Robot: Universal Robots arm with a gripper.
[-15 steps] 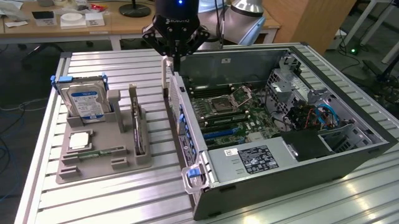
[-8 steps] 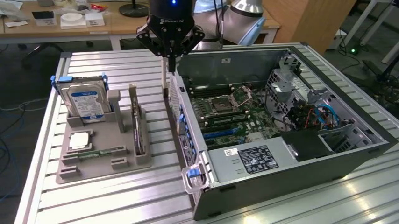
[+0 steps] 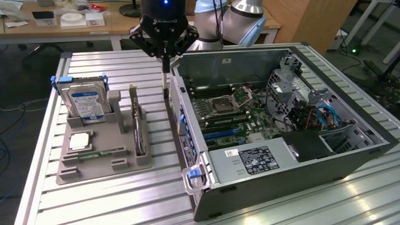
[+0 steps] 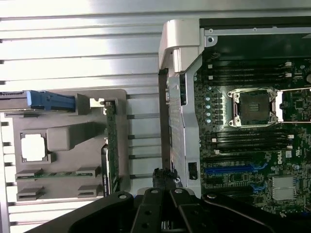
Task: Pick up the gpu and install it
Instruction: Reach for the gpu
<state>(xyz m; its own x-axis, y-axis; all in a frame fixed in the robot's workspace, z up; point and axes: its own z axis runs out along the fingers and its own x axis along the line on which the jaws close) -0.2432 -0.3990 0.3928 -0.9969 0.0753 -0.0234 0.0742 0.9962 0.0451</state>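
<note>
Handling of the gpu point(image 3: 138, 136): grip point and cautions

**Location.** The gpu stands on its long edge in a slot of the grey tray point(image 3: 93, 173). The slot is on the side of the tray nearest the open computer case point(image 3: 300, 180), near the case's slotted wall but apart from it. The hard drive point(image 3: 84, 103) stands in the same tray, farther from the case. Tray and case rest on the table point(image 3: 112, 63).

**Hand.** The hand point(image 3: 164, 56) hangs high above the strip of table beside the case. Its fingers are pressed together and pinch nothing.

**Handling.** Expect a light, stiff card. The board is thin, so its upper edge offers only a narrow purchase, and it may pivot if pinched off-centre. The parts on its face are probably fragile, and pressure there risks damage. The smooth edge may also slip.

**Grip point.** Take the exposed upper edge near mid-length, with the pads flat on bare board. It cannot be told which end carries the metal bracket.
</note>
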